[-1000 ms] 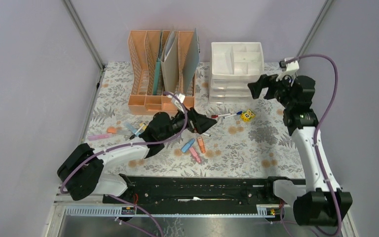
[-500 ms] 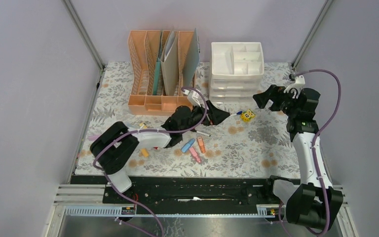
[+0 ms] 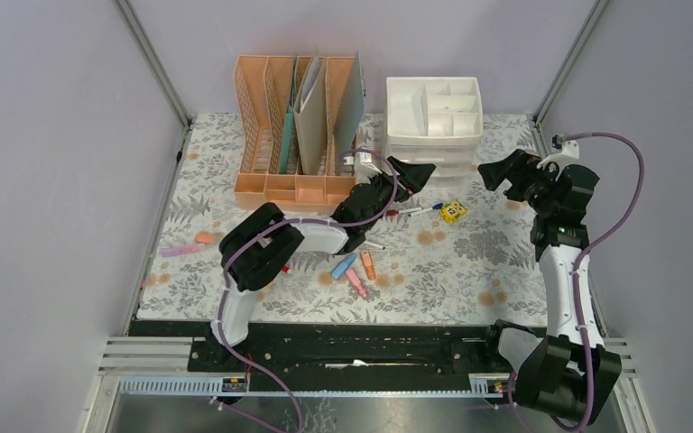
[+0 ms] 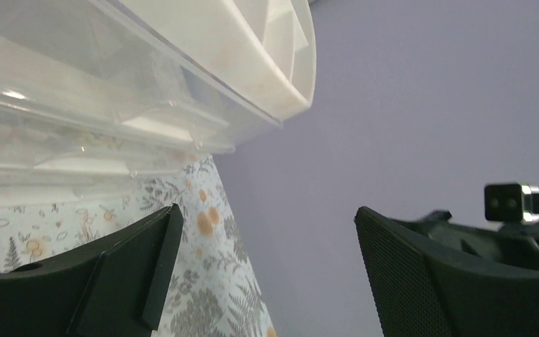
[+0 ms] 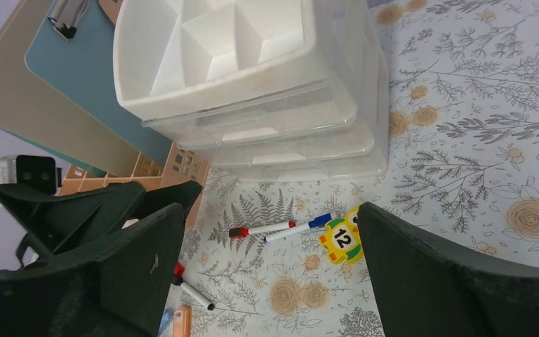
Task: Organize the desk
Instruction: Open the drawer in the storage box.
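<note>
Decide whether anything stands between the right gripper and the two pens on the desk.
Only the yellow number tile, on the desk beside the pens, on the side facing the right gripper. The left gripper hangs near their other end.

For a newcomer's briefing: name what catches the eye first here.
The peach file rack and white drawer unit stand at the far edge of the desk. The left gripper and right gripper, both open, hover near that unit. Loose markers and a yellow numbered block litter the middle.
</note>
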{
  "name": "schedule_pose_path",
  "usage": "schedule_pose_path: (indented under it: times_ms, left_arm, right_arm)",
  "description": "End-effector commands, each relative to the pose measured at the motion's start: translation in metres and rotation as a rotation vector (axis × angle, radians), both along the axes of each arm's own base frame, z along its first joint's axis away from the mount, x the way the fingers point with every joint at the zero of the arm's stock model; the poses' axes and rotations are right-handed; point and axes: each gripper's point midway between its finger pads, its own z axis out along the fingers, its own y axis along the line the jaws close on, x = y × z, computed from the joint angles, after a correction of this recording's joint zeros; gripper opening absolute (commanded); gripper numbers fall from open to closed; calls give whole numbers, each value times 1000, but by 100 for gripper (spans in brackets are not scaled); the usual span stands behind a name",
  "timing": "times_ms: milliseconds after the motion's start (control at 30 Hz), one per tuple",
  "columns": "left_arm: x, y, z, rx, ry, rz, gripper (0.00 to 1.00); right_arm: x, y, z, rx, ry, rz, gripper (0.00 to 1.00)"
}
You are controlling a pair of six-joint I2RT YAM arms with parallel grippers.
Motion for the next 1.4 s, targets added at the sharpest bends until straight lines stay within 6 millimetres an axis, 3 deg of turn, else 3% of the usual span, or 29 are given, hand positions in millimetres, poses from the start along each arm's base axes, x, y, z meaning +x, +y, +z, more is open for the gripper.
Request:
schedule_pose_path:
  times_ms: [0,267,833,1100,1367]
  left_arm:
    - [22,-5,36,-156,-51,90,99]
    - [48,-20,28,-238,-32,139,99]
    - [86,-26,14,-386,27,206,96]
    - [97,-16,16,-422,16,245,90]
    - [86,-10,39,-473,-92,217,73]
  right_arm:
    - [-2,-5,20,5,-70,-17,100]
    - [-3,-9,20,15,-70,-19,100]
    - [-7,-15,24,31,-78,-24,100]
    - [-9,-15,24,42,-81,-21,100]
    - [-8,-15,22,46,-79,-17,100]
